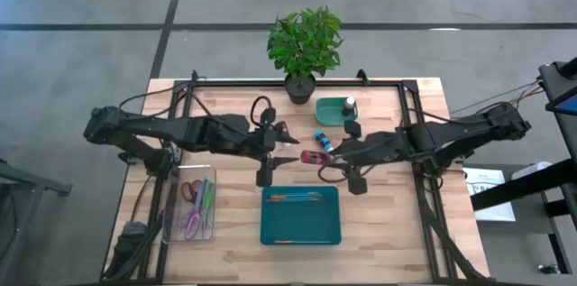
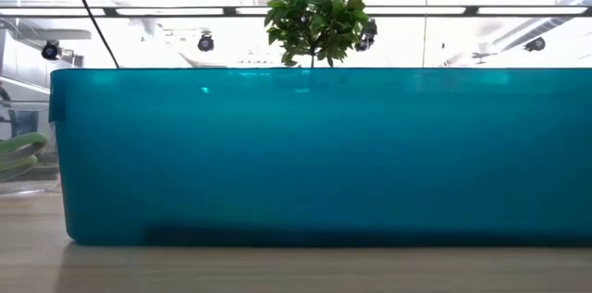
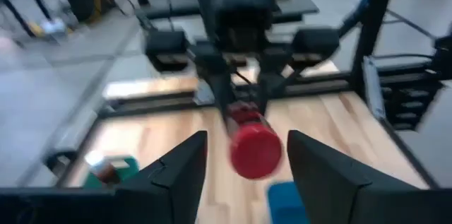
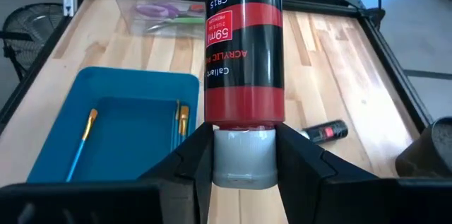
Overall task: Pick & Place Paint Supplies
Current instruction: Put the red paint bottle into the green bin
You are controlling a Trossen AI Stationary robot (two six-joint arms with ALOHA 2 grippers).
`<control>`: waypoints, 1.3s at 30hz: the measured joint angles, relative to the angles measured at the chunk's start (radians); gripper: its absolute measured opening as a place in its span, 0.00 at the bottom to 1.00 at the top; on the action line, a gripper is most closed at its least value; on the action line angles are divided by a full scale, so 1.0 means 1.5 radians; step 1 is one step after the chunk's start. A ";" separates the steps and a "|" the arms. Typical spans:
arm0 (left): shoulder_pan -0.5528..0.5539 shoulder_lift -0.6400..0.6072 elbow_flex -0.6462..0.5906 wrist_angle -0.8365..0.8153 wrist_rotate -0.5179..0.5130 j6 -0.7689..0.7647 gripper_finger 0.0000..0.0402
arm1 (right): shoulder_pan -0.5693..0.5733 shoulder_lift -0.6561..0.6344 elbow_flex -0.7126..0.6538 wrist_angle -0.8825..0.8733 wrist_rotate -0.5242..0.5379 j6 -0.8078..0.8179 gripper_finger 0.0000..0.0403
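Note:
A dark red paint bottle (image 1: 314, 157) with a white cap hangs over the table's middle, and my right gripper (image 1: 328, 156) is shut on it. My left gripper (image 1: 290, 151) faces it from the left, open. In the left wrist view the bottle's red base (image 3: 254, 151) shows between its two fingers (image 3: 185, 171) with a gap on each side. A blue bottle (image 1: 322, 138) and a black one (image 4: 325, 132) lie on the table. Brushes (image 4: 179, 119) lie in the teal tray (image 1: 300, 232). My right gripper pinches the bottle's white cap (image 4: 244, 159) between its two fingers. The fingers come from the table's right, slanting a little down. The bottle runs on straight ahead of them, base toward my left gripper, lifted clear of the table.
A clear box (image 1: 192, 203) with purple scissors stands near the left edge. A small green tray (image 1: 332, 112) holding a white-capped bottle sits at the back, beside a potted plant (image 1: 304, 47). The teal tray's wall (image 2: 314, 154) fills the low view.

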 joint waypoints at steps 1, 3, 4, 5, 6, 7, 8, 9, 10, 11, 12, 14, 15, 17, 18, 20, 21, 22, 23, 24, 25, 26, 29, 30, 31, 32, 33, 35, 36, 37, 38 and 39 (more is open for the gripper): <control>0.000 0.000 0.000 -0.013 0.013 -0.015 0.53 | -0.005 0.007 0.007 0.001 -0.004 -0.002 0.27; 0.000 0.001 -0.001 -0.031 0.028 -0.045 0.57 | -0.015 0.019 0.021 -0.001 -0.006 -0.006 0.27; 0.000 0.001 -0.001 -0.038 0.036 -0.052 0.59 | -0.019 0.025 0.029 -0.001 -0.010 -0.010 0.27; -0.001 0.001 -0.001 -0.042 0.039 -0.054 0.62 | -0.023 0.030 0.036 -0.004 -0.013 -0.014 0.27; -0.002 0.001 -0.001 -0.042 0.039 -0.054 0.64 | -0.027 0.036 0.042 -0.006 -0.015 -0.018 0.27; -0.002 0.001 -0.001 -0.040 0.040 -0.053 0.66 | -0.032 0.042 0.049 -0.008 -0.023 -0.019 0.27; -0.002 0.001 -0.001 -0.040 0.039 -0.052 0.69 | -0.036 0.046 0.054 -0.011 -0.028 -0.019 0.27; -0.002 0.001 -0.001 -0.043 0.038 -0.049 0.71 | -0.038 0.051 0.059 -0.013 -0.033 -0.020 0.27; -0.002 0.000 -0.001 -0.043 0.035 -0.044 0.73 | -0.042 0.055 0.065 -0.015 -0.037 -0.019 0.27; -0.002 -0.001 -0.001 -0.046 0.032 -0.042 0.74 | -0.043 0.059 0.070 -0.018 -0.038 -0.019 0.27; -0.002 -0.001 -0.001 -0.050 0.029 -0.038 0.76 | -0.044 0.061 0.074 -0.020 -0.039 -0.019 0.27; -0.002 -0.001 -0.001 -0.059 0.016 -0.026 0.78 | -0.044 0.068 0.079 -0.025 -0.038 -0.017 0.27; -0.003 -0.001 -0.001 -0.062 0.010 -0.017 0.78 | -0.044 0.069 0.081 -0.026 -0.038 -0.017 0.27; -0.003 -0.001 -0.001 -0.062 0.007 0.003 0.79 | -0.044 0.072 0.083 -0.024 -0.038 -0.014 0.27; -0.003 -0.001 -0.001 -0.062 0.006 0.010 0.79 | -0.044 0.073 0.083 -0.023 -0.039 -0.011 0.27; -0.002 -0.001 -0.001 -0.063 0.004 0.012 0.79 | -0.044 0.073 0.083 -0.023 -0.041 -0.008 0.27; -0.002 -0.001 -0.001 -0.064 0.003 0.014 0.79 | -0.044 0.073 0.083 -0.023 -0.041 -0.007 0.27; -0.002 -0.001 -0.001 -0.065 0.001 0.021 0.79 | -0.044 0.073 0.083 -0.022 -0.041 -0.006 0.27; -0.002 -0.001 -0.001 -0.065 -0.004 0.028 0.79 | -0.044 0.071 0.083 -0.020 -0.042 -0.002 0.27; -0.002 -0.001 -0.001 -0.065 -0.010 0.035 0.79 | -0.044 0.070 0.083 -0.019 -0.042 0.002 0.27; -0.002 -0.001 0.000 -0.063 -0.018 0.039 0.79 | -0.044 0.069 0.083 -0.020 -0.042 0.005 0.27; -0.002 -0.001 0.000 -0.061 -0.021 0.042 0.79 | -0.044 0.068 0.083 -0.021 -0.042 0.006 0.27; -0.002 -0.001 0.000 -0.059 -0.022 0.047 0.79 | -0.044 0.065 0.083 -0.034 -0.044 0.012 0.27; -0.002 -0.001 -0.001 -0.059 -0.024 0.047 0.79 | -0.044 0.064 0.083 -0.034 -0.052 0.012 0.27; -0.002 -0.001 -0.001 -0.059 -0.028 0.047 0.79 | -0.043 0.064 0.083 -0.032 -0.064 0.012 0.27; -0.002 -0.001 -0.001 -0.059 -0.029 0.047 0.79 | -0.042 0.064 0.083 -0.031 -0.071 0.012 0.27; -0.002 -0.001 -0.001 -0.059 -0.030 0.047 0.79 | -0.042 0.063 0.083 -0.032 -0.072 0.018 0.27; -0.003 -0.001 -0.001 -0.057 -0.031 0.048 0.79 | -0.042 0.062 0.084 -0.032 -0.084 0.019 0.27; -0.004 -0.001 -0.001 -0.057 -0.030 0.049 0.79 | -0.043 0.062 0.084 -0.033 -0.084 0.019 0.27; -0.006 -0.001 -0.001 -0.057 -0.025 0.049 0.79 | -0.043 0.062 0.084 -0.035 -0.084 0.022 0.27; -0.007 -0.001 -0.001 -0.057 -0.019 0.051 0.79 | -0.043 0.062 0.084 -0.034 -0.084 0.024 0.27; -0.007 -0.001 -0.001 -0.057 -0.012 0.054 0.79 | -0.043 0.062 0.084 -0.034 -0.084 0.024 0.27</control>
